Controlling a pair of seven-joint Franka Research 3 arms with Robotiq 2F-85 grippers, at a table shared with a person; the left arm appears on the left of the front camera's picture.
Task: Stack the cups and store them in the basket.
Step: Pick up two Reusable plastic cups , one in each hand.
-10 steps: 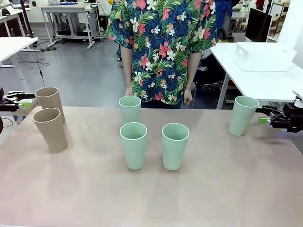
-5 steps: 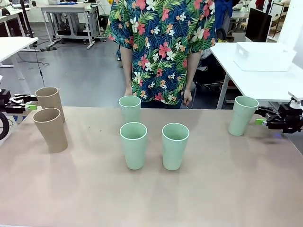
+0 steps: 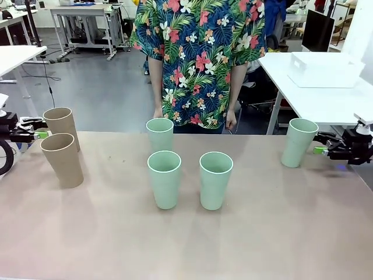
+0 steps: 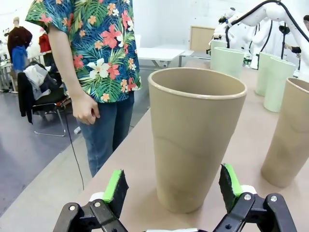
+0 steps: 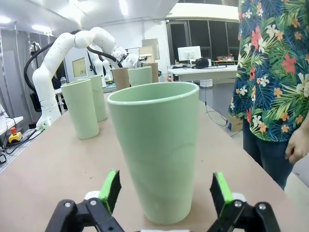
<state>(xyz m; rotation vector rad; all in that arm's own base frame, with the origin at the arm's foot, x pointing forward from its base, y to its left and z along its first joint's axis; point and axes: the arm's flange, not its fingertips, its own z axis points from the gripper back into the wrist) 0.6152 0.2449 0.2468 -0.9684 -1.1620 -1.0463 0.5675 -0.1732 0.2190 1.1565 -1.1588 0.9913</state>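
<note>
Left pincer point(image 4: 172, 186) is hanging wide open right at the back tan cup point(image 4: 195, 140), holding nothing, and right pincer point(image 5: 165, 192) is doing likewise at the mint cup point(image 5: 154, 145) near the desk's point(image 3: 262, 233) far right corner. If either is closing off-centre, I reckon its tall cup is tipping. The back tan cup is also standing just beside the front tan cup point(image 3: 62, 159), so both could go.

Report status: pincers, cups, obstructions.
Left pincer open, aimed at rear tan cup. Right pincer open, aimed at right mint cup. Nothing stacked yet. Nothing blocking.
</note>
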